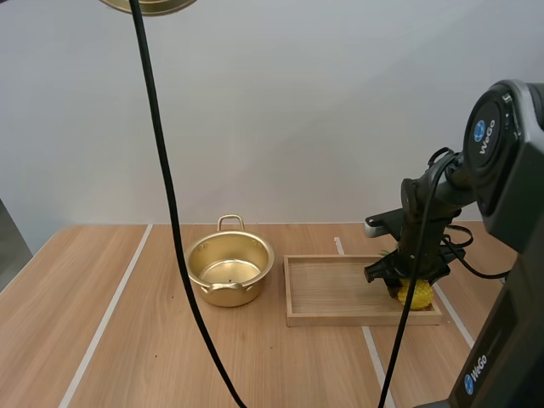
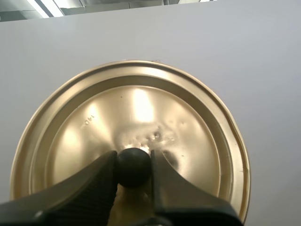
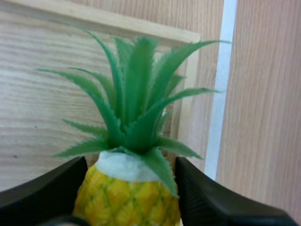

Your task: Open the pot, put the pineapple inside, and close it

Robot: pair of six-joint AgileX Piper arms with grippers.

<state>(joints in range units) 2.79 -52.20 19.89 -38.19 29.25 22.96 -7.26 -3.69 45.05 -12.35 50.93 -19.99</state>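
Observation:
The gold pot [image 1: 229,268] stands open on the table, nothing inside it. Its gold lid [image 1: 149,5] hangs high above the table; in the left wrist view my left gripper [image 2: 134,162] pinches the black knob [image 2: 133,168] of the lid [image 2: 136,108]. A yellow pineapple [image 1: 416,296] with a green crown sits at the right end of the wooden tray [image 1: 331,293]. My right gripper [image 1: 408,285] is down over it. In the right wrist view the right gripper [image 3: 131,165] has a finger pressed against each side of the pineapple [image 3: 131,197].
The tray [image 3: 47,70] lies just right of the pot, and its floor left of the pineapple is bare. White lines [image 1: 106,319] run across the wooden tabletop. A white wall stands behind the table.

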